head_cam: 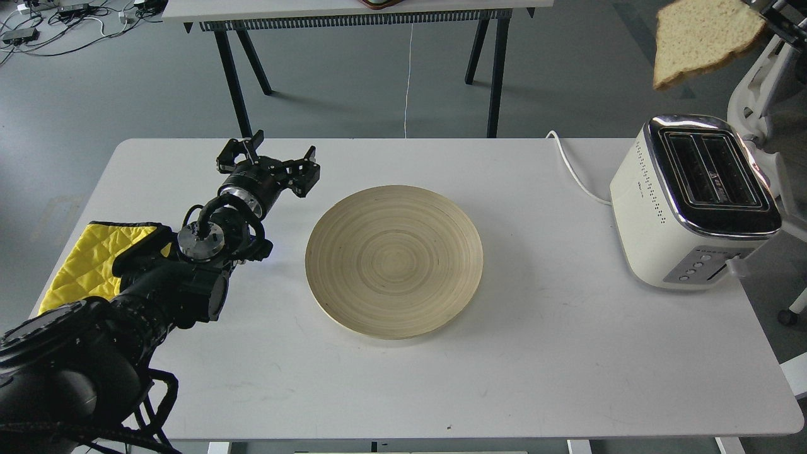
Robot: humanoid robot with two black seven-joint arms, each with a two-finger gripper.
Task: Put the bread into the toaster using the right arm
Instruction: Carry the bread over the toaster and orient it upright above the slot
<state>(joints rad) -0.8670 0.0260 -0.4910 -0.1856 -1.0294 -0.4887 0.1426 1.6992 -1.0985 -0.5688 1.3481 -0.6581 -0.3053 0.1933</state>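
The bread (700, 38) hangs in the air at the top right, high above the toaster (668, 214) and a little behind it. Only the tips of my right gripper (768, 11) show at the top right corner, shut on the bread's right edge; the rest of the right arm is out of view. The toaster stands at the table's right end with both black slots facing up and empty. My left gripper (268, 162) is open and empty, low over the table left of the plate.
A round wooden plate (394, 261) lies bare at the table's middle. A yellow quilted cloth (79, 265) lies at the left edge under my left arm. The toaster's white cord (570, 167) runs off the back edge. A white chair (766, 82) stands behind the toaster.
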